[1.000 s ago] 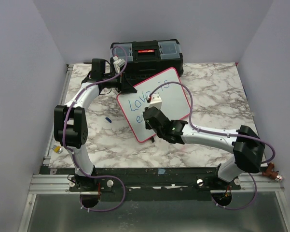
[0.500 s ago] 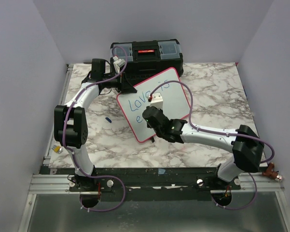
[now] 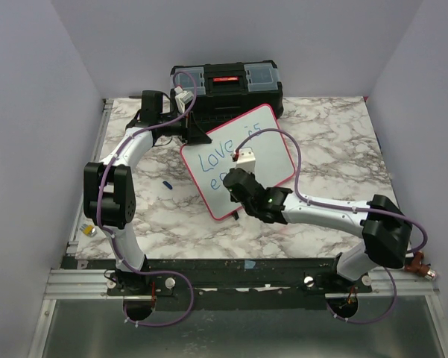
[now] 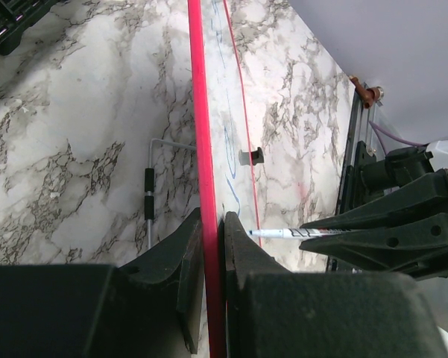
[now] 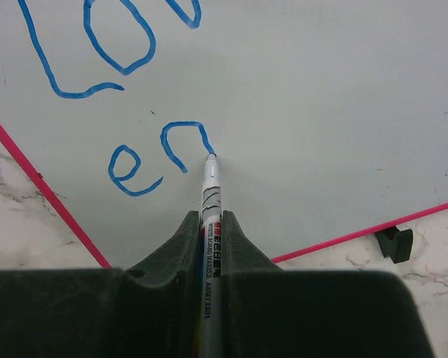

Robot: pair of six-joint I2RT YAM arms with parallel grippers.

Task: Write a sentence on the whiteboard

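Observation:
The whiteboard (image 3: 272, 142), white with a pink-red frame, stands tilted on the marble table. My left gripper (image 3: 197, 136) is shut on the board's upper left edge, and the frame (image 4: 197, 112) runs between the jaws of that gripper (image 4: 212, 216). My right gripper (image 3: 237, 183) is shut on a white marker (image 5: 211, 194). The marker's tip touches the board (image 5: 320, 112) at the end of the "n". The sentence (image 3: 215, 158) reads "Love is" in blue, with "en" (image 5: 156, 153) beneath. The marker (image 4: 283, 233) also shows in the left wrist view.
A black toolbox (image 3: 227, 86) stands behind the board against the back wall. A small blue cap (image 3: 166, 183) lies on the table left of the board. The board's wire stand (image 4: 149, 201) and a black foot (image 5: 395, 242) rest on the marble.
My right gripper has shifted a little to the right along the lower line with the marker, uncovering more of the upper words. The left arm has not moved.

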